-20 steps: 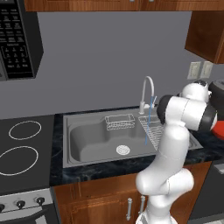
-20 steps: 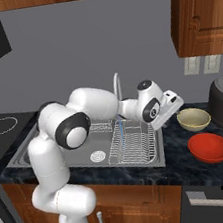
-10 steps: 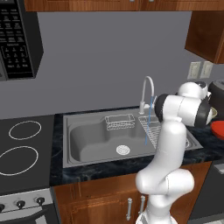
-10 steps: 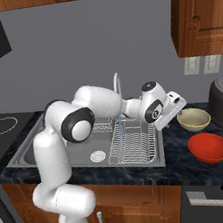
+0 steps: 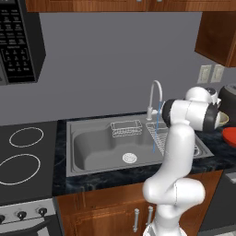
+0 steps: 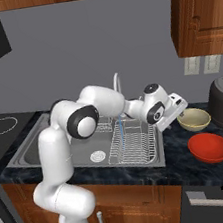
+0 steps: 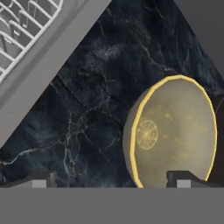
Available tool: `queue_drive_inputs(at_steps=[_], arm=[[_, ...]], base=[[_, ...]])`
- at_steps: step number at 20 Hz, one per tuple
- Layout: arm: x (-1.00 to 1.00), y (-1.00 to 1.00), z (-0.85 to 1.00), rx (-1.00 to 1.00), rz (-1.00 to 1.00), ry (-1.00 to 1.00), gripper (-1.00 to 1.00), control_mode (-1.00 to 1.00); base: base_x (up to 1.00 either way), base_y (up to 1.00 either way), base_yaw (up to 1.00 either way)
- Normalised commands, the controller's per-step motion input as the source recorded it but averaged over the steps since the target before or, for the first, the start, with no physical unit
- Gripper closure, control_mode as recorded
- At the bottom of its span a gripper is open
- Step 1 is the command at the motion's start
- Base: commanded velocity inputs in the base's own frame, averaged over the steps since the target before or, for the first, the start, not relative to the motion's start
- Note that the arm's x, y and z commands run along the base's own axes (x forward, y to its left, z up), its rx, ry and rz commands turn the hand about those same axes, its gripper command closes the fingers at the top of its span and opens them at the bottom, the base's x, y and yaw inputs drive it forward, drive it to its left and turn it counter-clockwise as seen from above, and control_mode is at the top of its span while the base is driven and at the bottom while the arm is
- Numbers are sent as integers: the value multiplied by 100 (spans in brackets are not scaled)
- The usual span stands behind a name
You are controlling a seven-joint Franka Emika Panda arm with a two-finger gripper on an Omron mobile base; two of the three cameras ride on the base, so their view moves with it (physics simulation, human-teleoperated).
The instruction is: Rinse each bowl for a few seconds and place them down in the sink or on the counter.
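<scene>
To the left of my hand (image 6: pixel 180 109) lies the sink (image 6: pixel 39 153), its wire rack (image 6: pixel 134 145) nearest me and a thin stream running from the tap (image 5: pixel 156 99); my fingers are spread wide, holding nothing; just beyond them on the counter (image 6: pixel 179 161) sits the tan bowl (image 6: pixel 194 119); the red bowl (image 6: pixel 209 147) rests farther right.

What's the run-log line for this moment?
phase: approach | gripper: open, empty | target: tan bowl on counter | red bowl: untouched | tap: running

grey wall (image 6: pixel 98 39), wooden cabinets (image 6: pixel 197 12), stovetop (image 5: pixel 23 156)
</scene>
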Motion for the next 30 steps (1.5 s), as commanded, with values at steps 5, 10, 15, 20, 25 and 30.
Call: queue_drive_inputs(at_steps=[5, 10, 15, 20, 25, 30], arm=[[20, -22, -8, 0, 0, 0, -100, -100], [21, -21, -9, 0, 1, 0, -100, -100], [19, -17, -7, 0, 1, 0, -100, -100], [13, -5, -16, 0, 1, 0, -100, -100], [11, -1, -21, 0, 0, 1, -100, -100], [9, 0, -23, 0, 0, 1, 100, -100]], base=[[0, 0, 0], [0, 0, 0], [0, 0, 0], [0, 0, 0], [0, 0, 0], [0, 0, 0]])
